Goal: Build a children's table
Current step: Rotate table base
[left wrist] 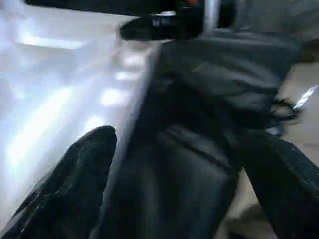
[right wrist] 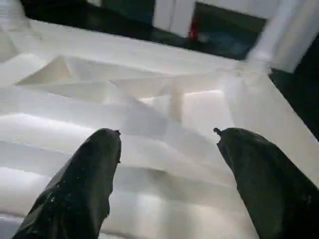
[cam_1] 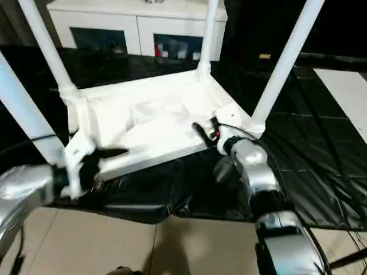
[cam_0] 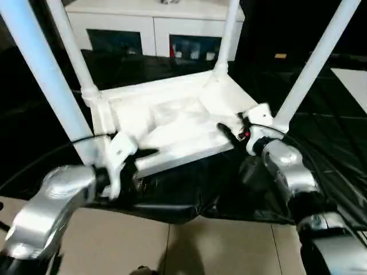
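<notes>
The children's table lies upside down on the black cover, its ribbed white underside (cam_0: 172, 123) facing up. Legs stand in the corner sockets: near left (cam_0: 49, 80), far left (cam_0: 71, 46), far right (cam_0: 229, 34) and near right (cam_0: 312, 63). My left gripper (cam_0: 137, 166) is at the top's near edge beside the near-left leg. It is open, and in the wrist view its fingers (left wrist: 75, 184) stand wide with the black cover between them. My right gripper (cam_0: 229, 137) is open at the near-right corner, its fingers (right wrist: 84, 184) spread over the ribs (right wrist: 124, 99).
A white cabinet with glass doors (cam_0: 155, 23) stands behind the work. The black-covered table (cam_0: 321, 143) spreads to the right, its front edge just below my grippers. Tan floor (cam_0: 172, 246) lies in front. A white panel (cam_0: 352, 80) shows at far right.
</notes>
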`<state>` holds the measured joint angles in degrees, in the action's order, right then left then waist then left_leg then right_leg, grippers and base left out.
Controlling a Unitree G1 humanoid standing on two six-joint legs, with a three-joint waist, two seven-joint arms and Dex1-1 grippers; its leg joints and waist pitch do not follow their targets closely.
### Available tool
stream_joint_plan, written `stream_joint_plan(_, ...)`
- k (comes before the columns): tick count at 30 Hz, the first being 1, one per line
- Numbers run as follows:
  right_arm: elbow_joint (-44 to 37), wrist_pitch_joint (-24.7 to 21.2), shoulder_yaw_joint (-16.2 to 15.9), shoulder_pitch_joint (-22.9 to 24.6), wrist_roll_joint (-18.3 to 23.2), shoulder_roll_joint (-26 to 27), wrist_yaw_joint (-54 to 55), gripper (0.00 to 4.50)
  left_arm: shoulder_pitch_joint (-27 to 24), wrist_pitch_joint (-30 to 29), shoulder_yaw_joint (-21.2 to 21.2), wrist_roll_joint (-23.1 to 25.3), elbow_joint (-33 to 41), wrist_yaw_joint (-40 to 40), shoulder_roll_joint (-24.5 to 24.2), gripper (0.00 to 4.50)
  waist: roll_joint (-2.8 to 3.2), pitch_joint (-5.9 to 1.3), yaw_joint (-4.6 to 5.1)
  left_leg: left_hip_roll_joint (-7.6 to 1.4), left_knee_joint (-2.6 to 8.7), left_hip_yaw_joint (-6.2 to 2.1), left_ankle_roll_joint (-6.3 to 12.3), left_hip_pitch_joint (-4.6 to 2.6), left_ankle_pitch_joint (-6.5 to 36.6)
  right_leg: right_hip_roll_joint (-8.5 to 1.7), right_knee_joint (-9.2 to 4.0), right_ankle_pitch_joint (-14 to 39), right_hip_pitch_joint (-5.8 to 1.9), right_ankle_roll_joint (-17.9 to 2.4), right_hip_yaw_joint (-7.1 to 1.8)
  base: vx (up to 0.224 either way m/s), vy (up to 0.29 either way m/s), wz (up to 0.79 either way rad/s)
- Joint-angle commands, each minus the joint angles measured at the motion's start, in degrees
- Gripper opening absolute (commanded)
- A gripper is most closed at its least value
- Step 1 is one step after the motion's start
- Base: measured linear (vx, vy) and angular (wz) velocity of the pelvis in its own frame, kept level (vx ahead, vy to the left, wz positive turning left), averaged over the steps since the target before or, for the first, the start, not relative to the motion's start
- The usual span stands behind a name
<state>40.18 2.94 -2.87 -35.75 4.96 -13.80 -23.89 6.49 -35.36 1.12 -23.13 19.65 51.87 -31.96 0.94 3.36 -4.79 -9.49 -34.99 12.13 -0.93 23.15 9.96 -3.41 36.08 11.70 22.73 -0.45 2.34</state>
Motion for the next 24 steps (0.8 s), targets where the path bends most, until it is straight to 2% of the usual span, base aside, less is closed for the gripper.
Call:
stream_joint_plan(1, -3.43, -1.39, 0.21, 1.06, 0.62, -0.19, 1.01, 3.58, -2.42, -3.25, -2.08, -4.26, 3.23, 2.35, -1.74, 4.4, 0.75, -3.8, 0.13, -3.9, 4.69, -2.44, -0.63, -2.07, 14.09, -4.37, -3.97, 9.69, -1.63, -12.67, -2.51, 0.0, 0.0, 0.0)
stream_joint_plan(2, -5.28, -2.15, 0.46, 2.26, 0.84, 0.16, 1.75, 3.58, -5.9, -4.63, -3.82, -7.1, 5.28, 4.28, -3.38, 4.4, 0.9, -3.56, 0.3, -3.72, 4.9, -2.41, -1.5, -2.41, 16.96, -4.05, -4.26, 12.89, -1.26, -11.84, -2.47, 0.0, 0.0, 0.0)
stream_joint_plan(3, -8.25, -3.51, 0.79, 4.31, 1.14, 0.43, 1.86, 3.58, -9.67, -6.0, -6.44, -9.77, 6.77, 5.9, -4.93, 4.4, 1.13, -3.54, 0.12, -3.7, 4.83, -2.42, -1.98, -2.55, 17.9, -4.19, -4.35, 13.62, -1.1, -11.53, -2.61, 0.0, 0.0, 0.0)
stream_joint_plan(4, -10.46, -4.81, 0.96, 5.76, 1.09, 0.43, 1.88, 3.58, -11.49, -6.7, -7.91, -10.51, 7.43, 6.92, -5.86, 4.4, 1.22, -3.22, 0.25, -3.77, 5.28, -2.56, -2.51, -2.43, 20.43, -4.13, -4.7, 16.44, -0.95, -10.45, -2.68, 0.0, 0.0, 0.0)
stream_joint_plan(5, -12.09, -5.84, 1.08, 7.42, 0.9, 0.25, 2.07, 3.58, -12.94, -6.85, -9.23, -10.9, 7.7, 8.07, -6.72, 4.4, 1.1, -3.23, 0.26, -3.73, 5.3, -2.54, -2.81, -2.64, 21.07, -4.02, -4.89, 17.19, -0.89, -9.87, -2.71, 0.0, 0.0, 0.0)
stream_joint_plan(6, -13.17, -6.52, 1.12, 8.53, 0.72, 0.14, 2.27, 3.58, -14.27, -6.74, -10.68, -10.77, 7.51, 8.99, -7.56, 4.4, 1.18, -3.12, -0.03, -3.72, 5.29, -2.49, -3.41, -3.23, 22.88, -3.94, -5.34, 18.98, -0.25, -9.02, -2.93, 0.0, 0.0, 0.0)
stream_joint_plan(8, -14.41, -7.48, 1.1, 9.62, 0.52, 0.02, 2.55, 3.58, -15.53, -6.83, -12.39, -10.99, 7.23, 9.52, -8.27, 4.4, 1.23, -2.91, -0.15, -3.77, 5.44, -2.7, -4.44, -3.38, 25.18, -4.14, -5.59, 21.41, -0.12, -8.38, -3.01, 0.0, 0.0, 0.0)
stream_joint_plan(9, -15.19, -8.34, 1.0, 10.48, 0.26, -0.14, 2.96, 3.58, -16.96, -6.26, -13.86, -10.73, 6.82, 10.21, -9.29, 4.4, 1.22, -2.89, -0.12, -3.74, 5.56, -2.85, -4.61, -3.17, 25.22, -4.17, -5.49, 21.54, -0.29, -8.24, -2.98, 0.0, 0.0, 0.0)
stream_joint_plan(10, -15.61, -8.76, 0.87, 11.33, -0.15, -0.34, 3.35, 3.58, -19.01, -5.88, -15.9, -10.32, 5.92, 11.05, -10.6, 4.4, 1.47, -2.75, 0.06, -3.78, 5.87, -3.08, -4.98, -2.8, 26.0, -4.29, -5.33, 22.53, -0.47, -7.76, -2.93, 0.0, 0.0, 0.0)
stream_joint_plan(12, -16.49, -10.56, 0.95, 12.73, -1.23, -0.63, 5.14, 3.58, -23.06, -4.01, -20.58, -9.98, 3.38, 12.16, -13.02, 4.4, 1.42, -2.51, 0.38, -3.61, 5.92, -3.28, -5.29, -2.73, 27.49, -4.51, -5.86, 25.84, -0.25, -6.66, -2.99, 0.0, 0.0, 0.0)
stream_joint_plan(13, -16.49, -10.56, 0.95, 12.73, -1.23, -0.63, 5.14, 3.58, -23.06, -4.01, -20.58, -9.98, 3.38, 12.16, -13.02, 4.4, 1.4, -2.46, 0.54, -3.55, 6.0, -3.29, -5.39, -2.66, 28.11, -4.52, -5.91, 26.96, -0.32, -6.37, -2.96, 0.0, 0.0, 0.0)
stream_joint_plan(15, -16.94, -12.55, 1.46, 13.51, -2.05, -0.65, 7.11, 3.58, -24.13, -1.64, -24.28, -9.8, 0.65, 11.92, -13.43, 4.4, 1.54, -2.39, 0.56, -3.59, 5.89, -3.44, -5.76, -3.31, 30.21, -4.69, -6.41, 29.61, 0.14, -5.73, -3.02, 0.0, 0.0, 0.0)
stream_joint_plan(16, -16.79, -13.95, 1.85, 13.95, -2.56, -0.66, 8.53, 3.58, -23.07, 0.26, -26.34, -9.57, -1.2, 10.81, -12.51, 4.4, 1.25, -2.15, 0.58, -3.48, 5.74, -3.5, -5.76, -3.66, 31.59, -4.68, -6.9, 31.49, 0.47, -5.38, -3.02, 0.0, 0.0, 0.0)
stream_joint_plan(17, -16.8, -14.61, 1.94, 14.14, -2.79, -0.69, 9.04, 3.58, -22.55, 0.85, -27.07, -9.55, -1.81, 10.36, -12.06, 4.4, 1.29, -1.94, 0.56, -3.44, 5.77, -3.54, -5.85, -3.85, 32.43, -4.68, -7.13, 32.82, 0.64, -5.15, -2.97, 0.0, 0.0, 0.0)
stream_joint_plan(18, -16.44, -15.52, 1.91, 14.45, -3.39, -0.85, 9.89, 3.58, -21.61, 1.74, -28.17, -9.69, -2.57, 9.53, -11.25, 4.4, 1.22, -2.0, 0.53, -3.44, 5.89, -3.78, -6.28, -4.21, 33.43, -4.75, -7.21, 34.01, 0.46, -4.56, -2.81, 0.0, 0.0, 0.0)
stream_joint_plan(20, -15.77, -16.96, 1.87, 15.11, -4.19, -1.02, 11.13, 3.58, -19.97, 3.57, -29.17, -9.78, -2.71, 7.3, -9.44, 4.4, 1.26, -2.05, 0.42, -3.65, 6.32, -3.96, -6.56, -4.21, 33.82, -4.74, -7.06, 32.24, 0.14, -4.77, -2.68, 0.0, 0.0, 0.0)
stream_joint_plan(21, -15.57, -17.55, 1.89, 15.2, -4.15, -0.82, 11.42, 3.58, -18.92, 4.73, -29.06, -9.86, -2.46, 5.53, -8.21, 4.4, 1.11, -2.1, 0.43, -3.67, 6.42, -3.87, -6.64, -4.37, 34.04, -4.62, -7.13, 31.43, 0.15, -4.81, -2.62, 0.0, 0.0, 0.0)
stream_joint_plan(22, -15.42, -17.89, 1.87, 15.21, -4.07, -0.57, 11.57, 3.58, -17.96, 5.37, -28.88, -9.89, -2.23, 3.84, -7.1, 4.4, 1.27, -2.15, 0.39, -3.67, 6.49, -3.84, -6.83, -4.5, 34.6, -4.54, -7.0, 29.62, 0.2, -5.31, -2.63, 0.0, 0.0, 0.0)
stream_joint_plan(24, -15.24, -18.24, 1.5, 15.09, -4.05, 0.33, 12.02, 3.58, -15.41, 6.87, -27.53, -8.84, -1.8, -1.11, -4.09, 4.4, 0.83, -2.18, 0.57, -3.58, 6.57, -4.01, -6.89, -4.27, 34.94, -4.68, -6.81, 28.91, -0.15, -5.48, -2.55, 0.0, 0.0, 0.0)
